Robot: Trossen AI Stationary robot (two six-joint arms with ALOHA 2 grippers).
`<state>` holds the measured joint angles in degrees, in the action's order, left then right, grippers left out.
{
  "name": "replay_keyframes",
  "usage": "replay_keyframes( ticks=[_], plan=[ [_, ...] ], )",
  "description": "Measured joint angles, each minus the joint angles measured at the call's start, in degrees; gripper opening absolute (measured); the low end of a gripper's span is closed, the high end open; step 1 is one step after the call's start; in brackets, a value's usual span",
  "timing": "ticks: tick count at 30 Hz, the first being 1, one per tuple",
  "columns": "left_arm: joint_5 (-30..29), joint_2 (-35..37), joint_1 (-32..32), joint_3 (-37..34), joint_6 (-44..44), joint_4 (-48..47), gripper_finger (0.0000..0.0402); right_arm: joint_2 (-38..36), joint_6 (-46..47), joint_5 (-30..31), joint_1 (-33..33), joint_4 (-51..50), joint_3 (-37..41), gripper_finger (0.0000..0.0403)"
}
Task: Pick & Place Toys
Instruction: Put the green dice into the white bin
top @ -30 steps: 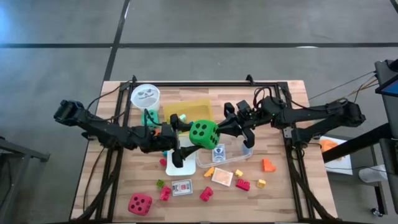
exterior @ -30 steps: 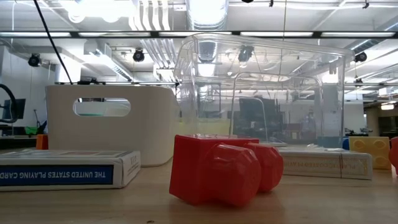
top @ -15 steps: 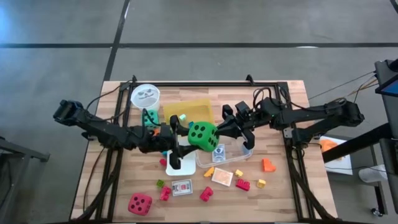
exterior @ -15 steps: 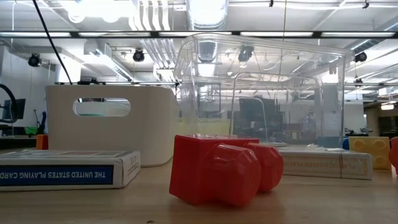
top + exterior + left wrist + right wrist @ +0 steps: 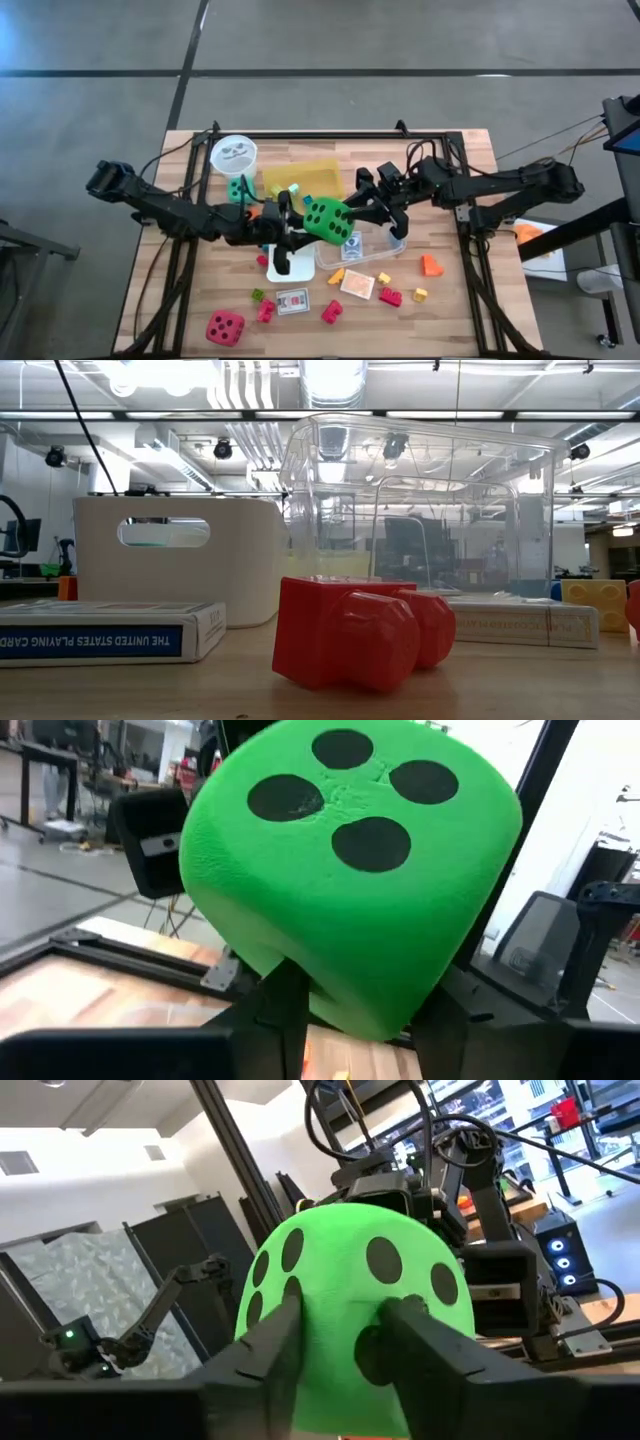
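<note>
Both arms meet over the middle of the table, and the green die (image 5: pixel 326 217) hangs in the air between them: this looks like a handover in mid-exchange. The left gripper (image 5: pixel 297 222) has the die directly ahead of it, its fingers (image 5: pixel 283 1010) pressed against the soft lower sides, so it has a hold. The right gripper (image 5: pixel 356 214) faces it from the opposite side, fingers (image 5: pixel 268 1342) straddling the same die with the foam bulging between them; whether they are clamping or letting go, the pictures do not settle. So the die sits squarely between the two grippers, touching both, with neither arm nearer. A die has no long axis to speak of, so what matters is the line from one gripper to the other, running across the table. Below lie the white bin (image 5: pixel 292 262) and the clear plastic box (image 5: pixel 396 244), with the yellow tray (image 5: pixel 305 176) just beyond. My read: whichever arm pulls back should retreat along that line, or the die gets twisted out of the other's grasp.
</note>
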<state>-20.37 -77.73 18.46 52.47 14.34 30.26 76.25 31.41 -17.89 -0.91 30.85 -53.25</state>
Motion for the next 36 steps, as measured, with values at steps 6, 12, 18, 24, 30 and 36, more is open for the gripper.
replay_keyframes(
  ticks=[6,12,18,24,30,36],
  plan=[
    [0.53,0.23,0.09,-0.01,0.93,-0.89,0.0089,0.11,-0.02,-1.1,0.0,-0.04,0.0,0.0208],
    [0.03,2.3,0.85,-0.03,0.71,-2.6,0.0083,0.1,2.0,-2.42,0.11,-0.45,0.02,0.0248],
    [-0.64,4.4,1.89,-0.03,0.7,-4.99,0.0055,0.09,2.06,-2.55,0.2,-0.9,0.11,0.0258],
    [-1.0,4.87,2.56,-0.03,0.45,-5.07,0.0043,0.09,2.04,-2.58,0.2,-0.87,0.13,0.0259],
    [-0.91,4.94,2.76,-0.01,0.46,-5.9,0.0043,0.09,2.14,-2.09,0.13,-0.87,0.17,0.0258],
    [-0.94,4.94,3.22,-0.01,0.29,-5.96,0.0036,0.07,2.53,-1.86,0.11,-0.79,0.17,0.0258]
  ],
)
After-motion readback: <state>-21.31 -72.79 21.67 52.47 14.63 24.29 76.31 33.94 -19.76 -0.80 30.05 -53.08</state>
